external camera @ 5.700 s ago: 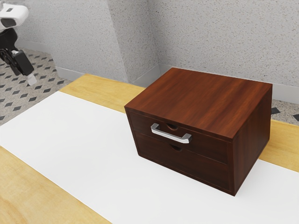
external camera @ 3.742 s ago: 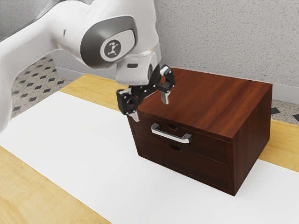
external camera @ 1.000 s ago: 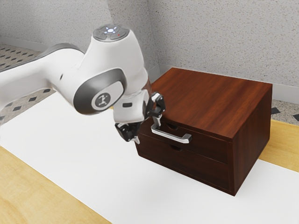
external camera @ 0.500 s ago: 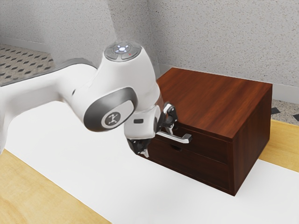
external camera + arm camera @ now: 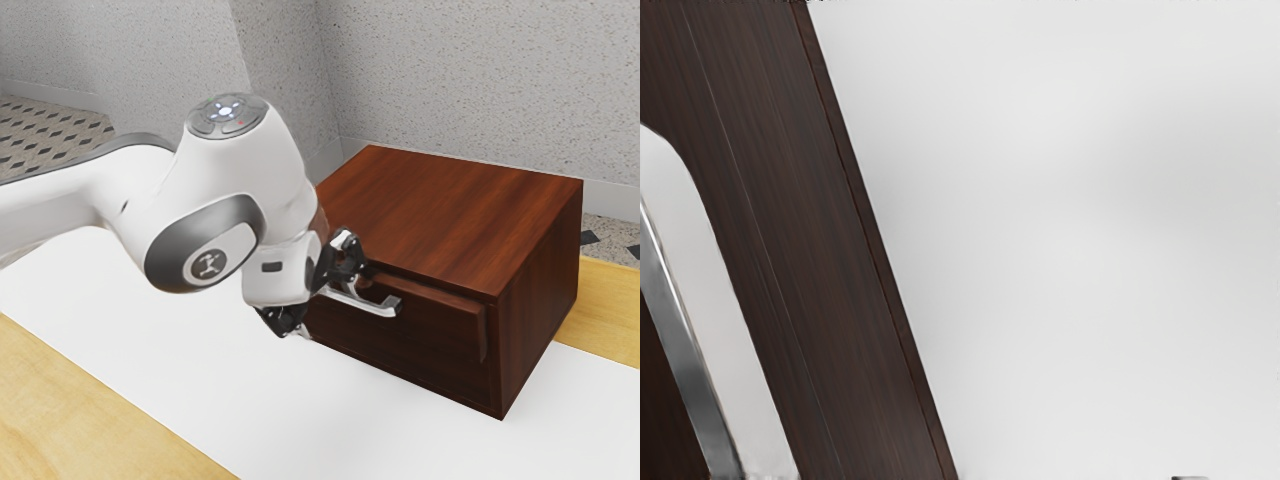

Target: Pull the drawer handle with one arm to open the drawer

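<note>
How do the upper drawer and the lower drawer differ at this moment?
The upper drawer stands pulled out a little from the cabinet; the lower drawer sits shut. The upper drawer bears a silver handle; the lower drawer shows none. Both are dark wood.

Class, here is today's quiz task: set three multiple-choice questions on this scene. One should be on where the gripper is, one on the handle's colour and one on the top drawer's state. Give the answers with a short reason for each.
1. Where is the gripper?
A. At the handle, by its end toward the exterior view's left
B. Down on the floor
C. Up against the wall

2. What colour is the handle?
A. Black
B. Red
C. Silver

3. What state is the top drawer in?
A. Fully shut
B. Pulled partly out
C. Taken out and lying on the table

Answers:
1 A: the gripper sits right at that end of the handle.
2 C: the bar is shiny metal grey.
3 B: the drawer's front stands out from the cabinet.
</note>
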